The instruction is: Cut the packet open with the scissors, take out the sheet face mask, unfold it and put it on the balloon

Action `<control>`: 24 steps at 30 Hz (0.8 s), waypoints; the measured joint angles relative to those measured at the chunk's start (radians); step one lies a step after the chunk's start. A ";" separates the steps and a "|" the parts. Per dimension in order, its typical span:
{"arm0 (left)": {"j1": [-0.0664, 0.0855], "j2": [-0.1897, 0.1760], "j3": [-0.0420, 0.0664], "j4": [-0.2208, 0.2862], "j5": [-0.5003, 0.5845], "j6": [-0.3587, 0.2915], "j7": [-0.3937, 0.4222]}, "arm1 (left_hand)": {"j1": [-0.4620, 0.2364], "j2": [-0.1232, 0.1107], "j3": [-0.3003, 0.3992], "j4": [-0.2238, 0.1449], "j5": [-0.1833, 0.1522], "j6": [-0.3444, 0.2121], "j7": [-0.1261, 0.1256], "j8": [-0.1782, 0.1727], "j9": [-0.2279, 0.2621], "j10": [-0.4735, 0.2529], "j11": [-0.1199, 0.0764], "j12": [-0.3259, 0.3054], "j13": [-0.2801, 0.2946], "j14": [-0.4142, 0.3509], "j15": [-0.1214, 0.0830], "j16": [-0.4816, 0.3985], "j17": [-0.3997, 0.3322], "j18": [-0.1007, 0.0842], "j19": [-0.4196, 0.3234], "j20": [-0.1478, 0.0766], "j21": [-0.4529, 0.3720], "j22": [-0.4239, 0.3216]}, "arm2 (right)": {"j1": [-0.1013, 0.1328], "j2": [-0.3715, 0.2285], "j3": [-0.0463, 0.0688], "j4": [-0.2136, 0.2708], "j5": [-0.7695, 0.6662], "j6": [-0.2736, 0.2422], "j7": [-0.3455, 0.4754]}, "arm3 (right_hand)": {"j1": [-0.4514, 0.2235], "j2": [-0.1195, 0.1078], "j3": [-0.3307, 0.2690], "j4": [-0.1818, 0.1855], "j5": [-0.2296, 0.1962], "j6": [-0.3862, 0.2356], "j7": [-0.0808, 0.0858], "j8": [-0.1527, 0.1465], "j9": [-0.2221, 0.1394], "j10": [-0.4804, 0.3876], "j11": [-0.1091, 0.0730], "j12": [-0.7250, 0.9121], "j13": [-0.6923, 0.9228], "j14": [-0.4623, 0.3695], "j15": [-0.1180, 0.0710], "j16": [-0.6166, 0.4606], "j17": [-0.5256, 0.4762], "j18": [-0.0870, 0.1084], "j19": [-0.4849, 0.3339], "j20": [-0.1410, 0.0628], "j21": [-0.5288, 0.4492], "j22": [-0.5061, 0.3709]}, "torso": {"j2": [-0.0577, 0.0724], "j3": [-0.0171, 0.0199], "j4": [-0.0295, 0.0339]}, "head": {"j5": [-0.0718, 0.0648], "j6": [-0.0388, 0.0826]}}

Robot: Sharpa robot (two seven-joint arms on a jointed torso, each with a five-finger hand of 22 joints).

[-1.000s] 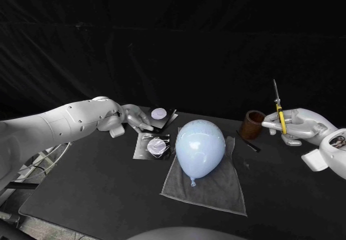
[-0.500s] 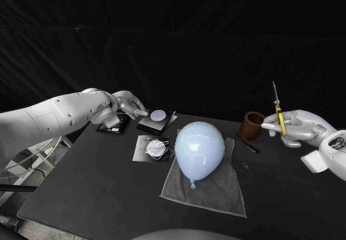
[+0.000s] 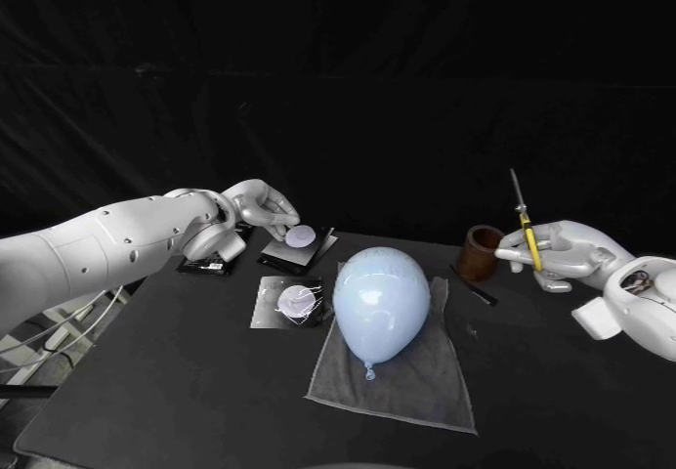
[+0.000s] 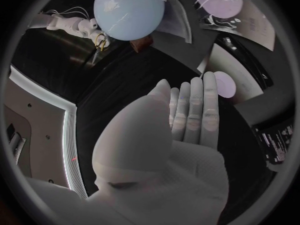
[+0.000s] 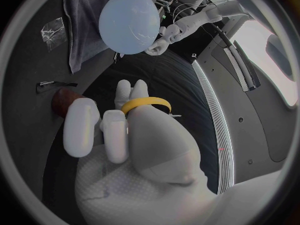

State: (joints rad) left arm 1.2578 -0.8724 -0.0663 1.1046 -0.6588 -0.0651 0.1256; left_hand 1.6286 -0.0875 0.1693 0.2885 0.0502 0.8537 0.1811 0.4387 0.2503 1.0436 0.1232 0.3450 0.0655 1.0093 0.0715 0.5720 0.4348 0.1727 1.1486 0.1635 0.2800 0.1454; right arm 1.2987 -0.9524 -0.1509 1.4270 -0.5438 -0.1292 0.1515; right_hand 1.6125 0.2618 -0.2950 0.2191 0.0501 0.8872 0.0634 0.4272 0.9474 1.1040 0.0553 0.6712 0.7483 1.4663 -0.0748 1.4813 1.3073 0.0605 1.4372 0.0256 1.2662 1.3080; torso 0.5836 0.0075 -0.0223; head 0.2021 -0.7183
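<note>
The left hand (image 3: 258, 207) hangs at 10 o'clock from the pale blue oval balloon (image 3: 372, 305). Its fingers (image 4: 195, 110) are straight, side by side, and grip nothing. Near them in view is a dark packet with a pale round disc (image 3: 299, 242); I cannot tell whether their tips touch it. A second flat packet with a white tangle on it (image 3: 289, 301) lies at the balloon's 9 o'clock. The balloon rests on a grey cloth (image 3: 408, 391) mid-desk (image 3: 169, 391). At 2 o'clock the right hand (image 3: 564, 252) grips yellow-handled scissors (image 3: 525, 227), blades pointing up, beside a brown cup (image 3: 479, 254).
</note>
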 measured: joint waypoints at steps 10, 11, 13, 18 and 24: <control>0.000 0.030 0.001 0.074 0.174 -0.037 0.089 | -0.104 -0.025 0.038 0.003 0.000 0.028 -0.002 -0.044 -0.017 0.072 -0.012 -0.047 0.005 0.058 -0.016 0.027 0.035 -0.001 0.020 -0.015 0.048 0.028 | 0.003 0.030 0.000 -0.023 -0.187 -0.030 -0.039 | 0.024 -0.008 0.008 -0.020 0.000 0.000 0.000 -0.015 -0.005 -0.001 -0.001 -0.010 -0.003 -0.001 0.002 -0.006 0.001 0.000 0.000 0.000 0.000 0.000 | -0.001 0.0002 -0.0019 | -0.113 0.055; 0.000 0.034 0.003 0.075 0.186 -0.037 0.091 | -0.109 -0.027 0.038 0.003 0.000 0.028 -0.002 -0.049 -0.018 0.078 -0.013 -0.052 0.005 0.061 -0.020 0.027 0.037 -0.001 0.026 -0.016 0.048 0.029 | 0.005 0.033 0.000 -0.026 -0.214 -0.030 -0.045 | 0.024 -0.008 0.007 -0.021 0.000 0.000 0.000 -0.015 -0.005 -0.001 -0.001 -0.010 -0.004 -0.001 0.002 -0.008 0.001 0.000 0.000 0.000 -0.004 0.000 | -0.002 0.0006 -0.0019 | -0.130 0.061; 0.004 0.043 0.007 0.074 0.212 -0.035 0.093 | -0.112 -0.030 0.044 0.003 0.000 0.028 -0.003 -0.052 -0.019 0.081 -0.014 -0.056 0.006 0.068 -0.021 0.027 0.038 -0.002 0.029 -0.018 0.052 0.030 | 0.015 0.040 0.000 -0.035 -0.283 -0.028 -0.064 | 0.028 -0.012 0.007 -0.021 0.000 0.000 0.000 -0.023 -0.007 -0.002 -0.002 -0.017 -0.006 -0.001 0.002 -0.016 0.001 0.001 -0.005 0.005 -0.019 -0.002 | -0.002 0.0008 -0.0020 | -0.155 0.072; 0.028 0.068 0.012 0.065 0.254 -0.027 0.095 | -0.124 -0.034 0.062 0.001 0.000 0.034 -0.009 -0.060 -0.019 0.093 -0.016 -0.079 0.006 0.070 -0.021 -0.001 0.039 -0.002 0.029 -0.019 0.052 0.029 | 0.040 0.052 0.001 -0.057 -0.448 -0.011 -0.124 | 0.037 -0.015 0.003 -0.025 0.000 0.005 0.002 -0.037 -0.014 -0.002 -0.002 -0.041 -0.019 -0.001 0.003 -0.035 0.001 0.016 -0.011 0.011 -0.046 -0.028 | -0.002 0.0017 -0.0020 | -0.211 0.095; 0.054 0.112 0.014 0.039 0.280 -0.006 0.094 | -0.223 -0.061 0.053 0.002 0.000 0.035 -0.009 -0.083 -0.019 0.133 -0.012 -0.108 0.007 0.037 -0.003 -0.078 0.027 -0.003 -0.014 0.003 0.012 0.004 | 0.072 0.066 0.000 -0.077 -0.640 0.031 -0.219 | 0.056 -0.020 0.003 -0.025 0.000 0.008 0.006 -0.054 -0.020 0.000 -0.004 -0.077 -0.045 -0.002 0.006 -0.050 0.001 0.016 -0.014 0.014 -0.064 -0.039 | -0.002 0.0028 -0.0012 | -0.244 0.102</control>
State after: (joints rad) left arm 1.3122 -0.7606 -0.0527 1.1433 -0.3784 -0.0707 0.2196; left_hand 1.4054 -0.1487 0.2225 0.2902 0.0501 0.8882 0.1719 0.3555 0.2316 1.1769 0.1113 0.2373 0.0730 1.0460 0.0685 0.4937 0.4618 0.1699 1.1342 0.1665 0.2917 0.1494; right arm 1.3707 -0.8864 -0.1506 1.3498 -1.1838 -0.0979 -0.0673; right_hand 1.6688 0.2421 -0.2920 0.1942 0.0501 0.8957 0.0691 0.3729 0.9272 1.1044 0.0512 0.5938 0.7036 1.4646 -0.0687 1.4315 1.3085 0.0769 1.4230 0.0399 1.2017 1.2694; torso 0.5812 0.0103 -0.0235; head -0.0420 -0.6168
